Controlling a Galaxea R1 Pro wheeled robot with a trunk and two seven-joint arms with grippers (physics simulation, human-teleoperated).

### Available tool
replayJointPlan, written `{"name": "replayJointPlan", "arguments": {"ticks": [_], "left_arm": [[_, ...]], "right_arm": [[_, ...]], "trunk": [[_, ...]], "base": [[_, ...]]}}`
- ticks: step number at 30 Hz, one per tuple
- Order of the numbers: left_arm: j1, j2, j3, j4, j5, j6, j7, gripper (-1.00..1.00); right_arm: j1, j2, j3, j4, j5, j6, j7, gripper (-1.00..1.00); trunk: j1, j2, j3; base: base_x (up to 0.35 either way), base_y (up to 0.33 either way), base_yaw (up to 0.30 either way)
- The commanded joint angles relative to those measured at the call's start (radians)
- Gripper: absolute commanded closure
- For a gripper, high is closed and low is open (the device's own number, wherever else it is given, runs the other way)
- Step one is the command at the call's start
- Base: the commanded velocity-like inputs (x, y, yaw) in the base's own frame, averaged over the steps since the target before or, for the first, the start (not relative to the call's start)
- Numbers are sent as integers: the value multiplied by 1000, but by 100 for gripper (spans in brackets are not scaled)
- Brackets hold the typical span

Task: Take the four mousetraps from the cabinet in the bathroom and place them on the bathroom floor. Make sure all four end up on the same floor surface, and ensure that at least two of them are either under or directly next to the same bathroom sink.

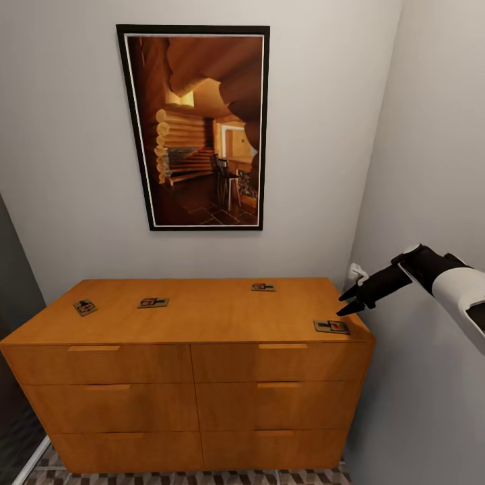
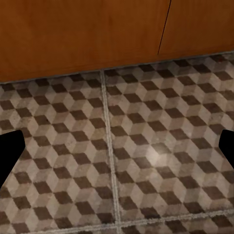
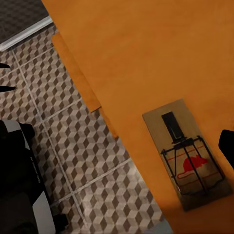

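Right gripper (image 1: pixel 349 304) fingers spread, hovering above corner mousetrap (image 1: pixel 331 327) on cabinet (image 1: pixel 202 316): descend straight, pinch the board's long edges.

Orange-brown wood across the cabinet (image 1: pixel 195 377), drawer fronts a shade darker than the top. Tan mousetraps (image 1: pixel 331 327) with dark metal and a red mouse mark. Brown, beige and white cube pattern with pale grout on the bathroom floor (image 2: pixel 146 161). Black right pincer (image 1: pixel 351 303) on a white arm. Grey walls; black-framed picture (image 1: pixel 195 128) in amber tones.
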Motion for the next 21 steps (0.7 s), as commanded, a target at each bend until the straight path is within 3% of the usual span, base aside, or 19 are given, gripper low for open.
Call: {"name": "replayJointPlan", "arguments": {"ticks": [1, 21], "left_arm": [[-2, 0, -4, 4, 2, -6, -2, -100], [-2, 0, -4, 4, 2, -6, -2, -100]], "right_arm": [[1, -2, -9, -2, 11, 10, 4, -100], [7, -50, -9, -4, 12, 4, 4, -100]], "trunk": [[0, -1, -1], [0, -1, -1]], "base": [[0, 0, 0], [0, 0, 0]]}}
